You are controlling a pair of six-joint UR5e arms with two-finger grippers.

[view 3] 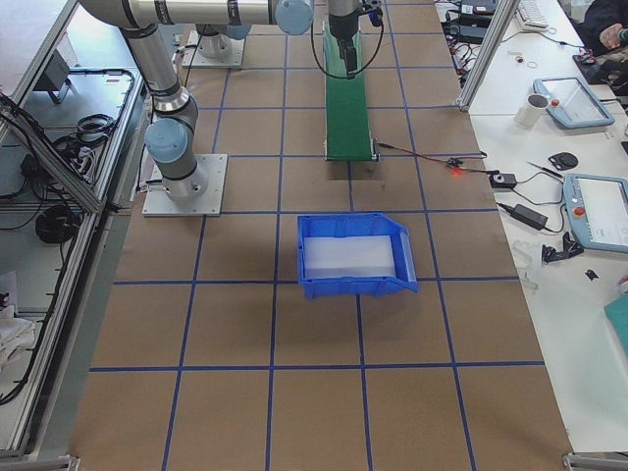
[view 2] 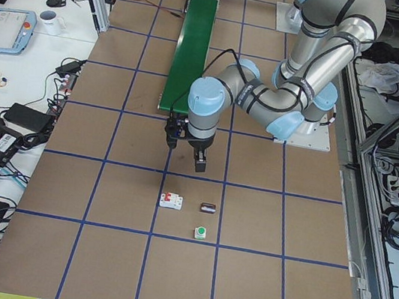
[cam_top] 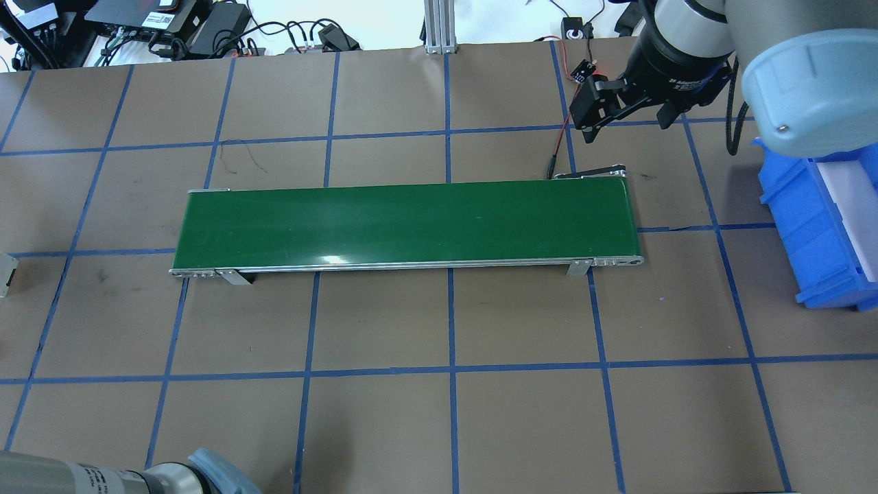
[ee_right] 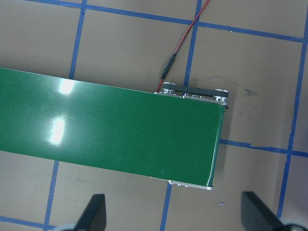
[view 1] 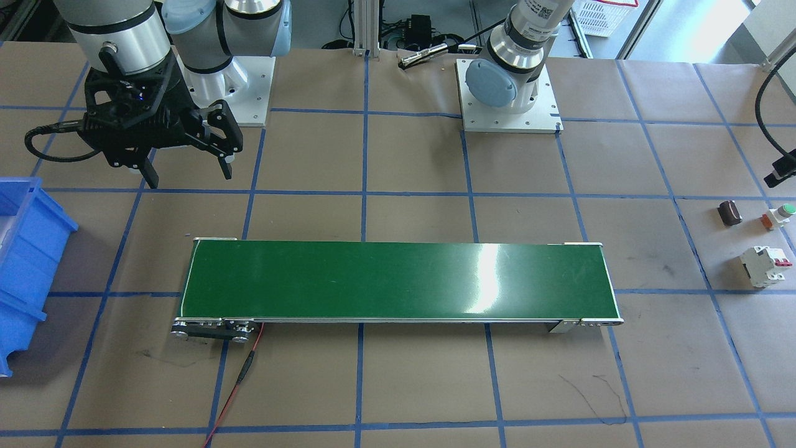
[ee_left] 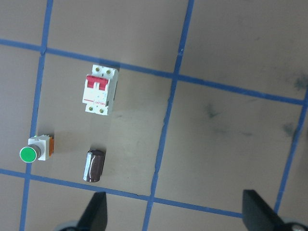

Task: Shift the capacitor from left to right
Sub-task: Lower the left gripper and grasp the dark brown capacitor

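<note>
The capacitor (ee_left: 94, 165) is a small dark brown cylinder with a silvery end. It lies on its side on the brown table paper, near a white circuit breaker (ee_left: 101, 94) and a green-capped push button (ee_left: 34, 151). It also shows in the front view (view 1: 729, 212) and the left side view (view 2: 208, 208). My left gripper (ee_left: 175, 216) is open and empty, hovering high above the table near the capacitor without touching it. My right gripper (view 1: 188, 175) is open and empty, hovering near the far end of the green conveyor belt (view 1: 398, 280).
A blue bin (view 1: 25, 261) stands on the robot's right, beyond the belt's end. A red-black cable (view 1: 239, 379) runs from the belt's motor end. Blue tape lines grid the table.
</note>
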